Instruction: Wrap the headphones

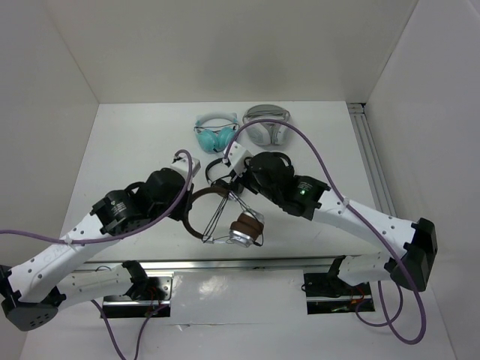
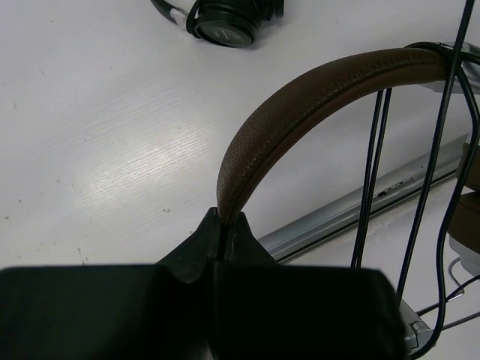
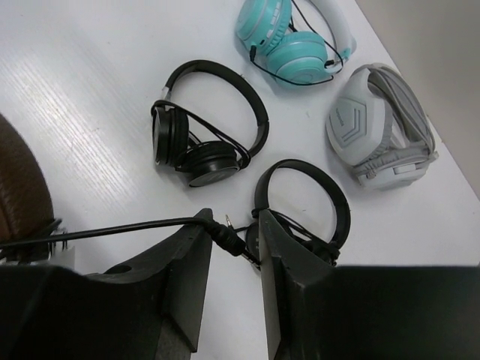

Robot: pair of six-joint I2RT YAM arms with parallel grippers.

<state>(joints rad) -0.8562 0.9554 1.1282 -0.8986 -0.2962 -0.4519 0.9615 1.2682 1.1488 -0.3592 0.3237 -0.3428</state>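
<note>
The headphones (image 1: 246, 229) hang just above the table's front middle. Their dark brown headband (image 2: 300, 97) is pinched near its middle by my left gripper (image 2: 225, 225), which is shut on it. Thin black cable (image 2: 375, 165) runs in several strands across the band down to the silver-and-brown ear cup. My right gripper (image 3: 234, 225) hovers just beyond the band with its fingers apart. The cable's black plug (image 3: 229, 238) lies slantwise in the gap, resting against the left finger. A brown part of the headphones (image 3: 19, 180) shows at the left edge of the right wrist view.
Two small black headphones (image 3: 202, 135) (image 3: 307, 202) lie right under my right gripper. Teal headphones (image 1: 216, 133) and white-grey headphones (image 1: 266, 126) sit at the back. A metal rail (image 1: 225, 264) runs along the near edge, and white walls close in on three sides.
</note>
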